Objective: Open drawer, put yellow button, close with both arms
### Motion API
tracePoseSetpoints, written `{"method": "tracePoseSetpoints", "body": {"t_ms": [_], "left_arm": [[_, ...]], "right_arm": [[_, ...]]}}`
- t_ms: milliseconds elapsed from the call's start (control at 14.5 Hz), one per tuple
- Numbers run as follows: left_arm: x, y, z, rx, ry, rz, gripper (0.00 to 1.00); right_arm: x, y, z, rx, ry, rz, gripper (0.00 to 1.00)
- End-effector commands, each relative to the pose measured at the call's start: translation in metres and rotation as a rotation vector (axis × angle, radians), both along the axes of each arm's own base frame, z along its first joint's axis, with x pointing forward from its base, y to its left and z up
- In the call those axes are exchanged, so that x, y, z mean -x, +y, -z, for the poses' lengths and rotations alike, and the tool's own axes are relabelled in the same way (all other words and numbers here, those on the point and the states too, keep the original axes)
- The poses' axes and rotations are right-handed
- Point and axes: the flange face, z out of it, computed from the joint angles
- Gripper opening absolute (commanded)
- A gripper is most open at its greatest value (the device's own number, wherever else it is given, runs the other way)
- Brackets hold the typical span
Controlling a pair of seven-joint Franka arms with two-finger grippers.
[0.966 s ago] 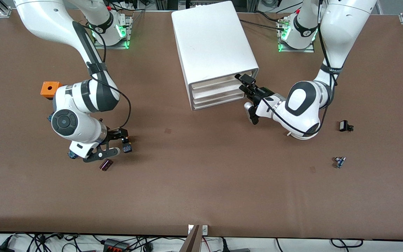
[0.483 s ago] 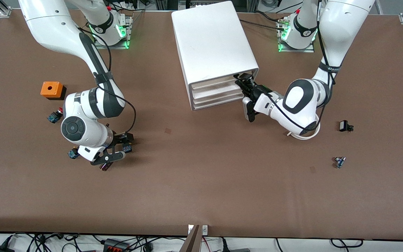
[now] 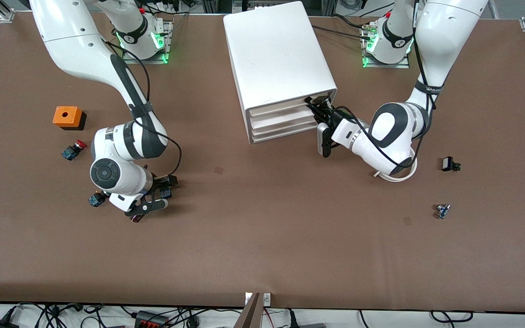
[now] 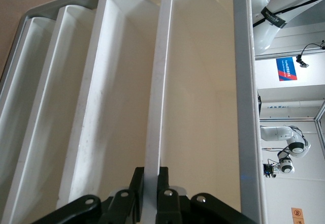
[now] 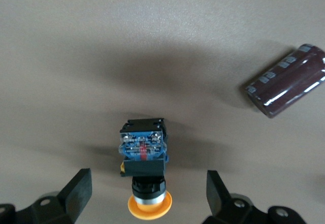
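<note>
Cabinet (image 3: 280, 64) stands mid-table between the two bases, its four trays facing the front camera. Left gripper (image 4: 148, 193) is at the cabinet front, at the corner toward the left arm's end; its fingers (image 4: 163, 191) are pressed onto the front lip of the drawer (image 4: 155, 107), one finger on each face of the lip. Drawer looks flush with the lower trays.

Right gripper (image 5: 147, 196) is low over the table toward the right arm's end, fingers (image 5: 78, 191) spread wide. Button (image 5: 144, 168) lies on its side on the table between the fingertips, touching neither, yellow cap toward the palm. Capacitor (image 5: 287, 87), dark red, lies on the table just outside one fingertip. Red button (image 3: 73, 149) and orange block (image 3: 66, 116) sit apart, nearer the right arm's base.
</note>
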Motion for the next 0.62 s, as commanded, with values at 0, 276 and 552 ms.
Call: {"method": "tracePoseSetpoints", "body": {"t_ms": [0, 276, 552], "left_arm": [[-0.009, 0.001, -0.006, 0.005, -0.017, -0.028, 0.00], [-0.052, 0.005, 0.006, 0.010, -0.056, -0.051, 0.00], [-0.081, 0.030, 0.015, -0.032, -0.092, -0.095, 0.02]], "right_arm": [[-0.002, 0.014, 0.006, -0.013, -0.013, 0.000, 1.00], [-0.002, 0.013, 0.017, -0.011, -0.014, 0.000, 1.00], [-0.001, 0.011, 0.023, -0.009, -0.009, 0.005, 0.85]]}}
